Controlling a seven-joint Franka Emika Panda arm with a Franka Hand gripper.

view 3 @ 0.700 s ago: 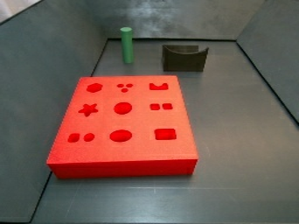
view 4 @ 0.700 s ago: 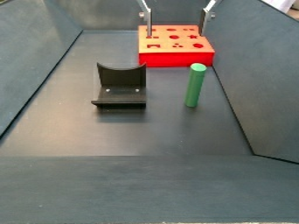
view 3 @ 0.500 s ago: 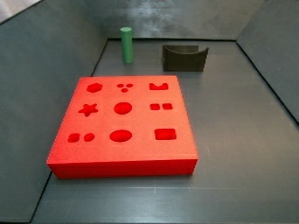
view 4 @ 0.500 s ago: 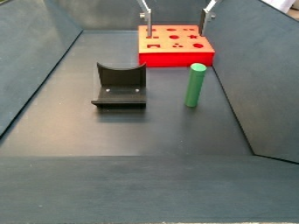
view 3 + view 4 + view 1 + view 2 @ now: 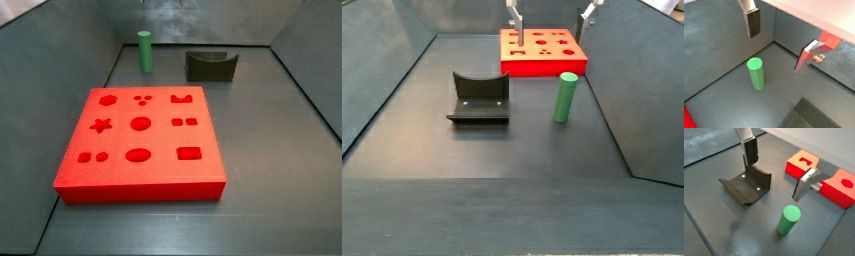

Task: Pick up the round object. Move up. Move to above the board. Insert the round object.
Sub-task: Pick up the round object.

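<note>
Gripper (image 5: pixel 781 37): jaws spread wide, nothing between the silver finger plates (image 5: pixel 749 150); held high above the floor, its fingertips just visible at the upper edge of a side view (image 5: pixel 551 14). In both wrist views the green cylindrical peg (image 5: pixel 756 73) stood upright below the open jaws, untouched, not yet between the pads. In a side view the peg (image 5: pixel 565 97) stood at about 3 o'clock of the dark L-shaped fixture (image 5: pixel 478 98), near but apart from it, and at about 6 o'clock of the red board (image 5: pixel 543 51), also apart. In a side view the board (image 5: pixel 140 139) lay flat, its shaped cut-outs all empty, with the peg (image 5: pixel 144 52) well beyond its far edge at about 12 o'clock.

Judged step: the pick-up, at the approach stage; no grasp was made. The next move would call for centring the jaws over the peg, descending until the pads flank its upper half, then closing squarely so that the slim peg stays upright.
</note>
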